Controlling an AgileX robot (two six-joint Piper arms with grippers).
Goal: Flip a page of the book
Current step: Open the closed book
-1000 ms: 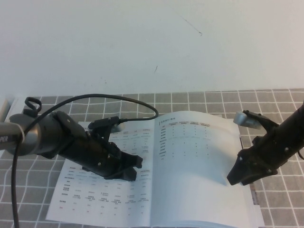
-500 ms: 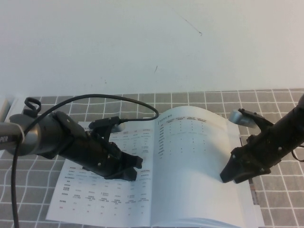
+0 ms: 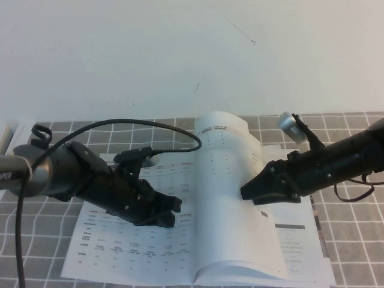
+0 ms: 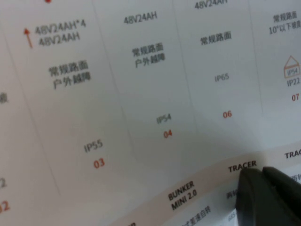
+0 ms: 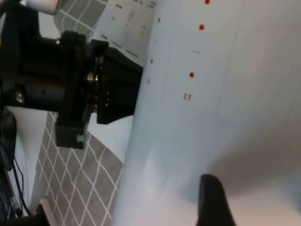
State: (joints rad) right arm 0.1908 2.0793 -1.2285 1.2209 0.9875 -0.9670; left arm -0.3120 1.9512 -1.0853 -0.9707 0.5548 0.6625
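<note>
- The left arm reached in low from the left, its cable looping over the wrist.
- The left gripper [image 3: 163,213] lay pressed flat, pointing right, fingertips [image 4: 263,193] close together.
- The right arm stretched in from the right, angled slightly down.
- The right gripper [image 3: 251,191] pointed left, jaws spread wide.

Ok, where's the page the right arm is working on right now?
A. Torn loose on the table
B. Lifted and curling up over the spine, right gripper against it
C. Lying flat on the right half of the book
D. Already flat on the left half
B: the page arches up over the middle of the book, the right gripper pushing it; the left gripper presses the left-hand leaf.
</note>
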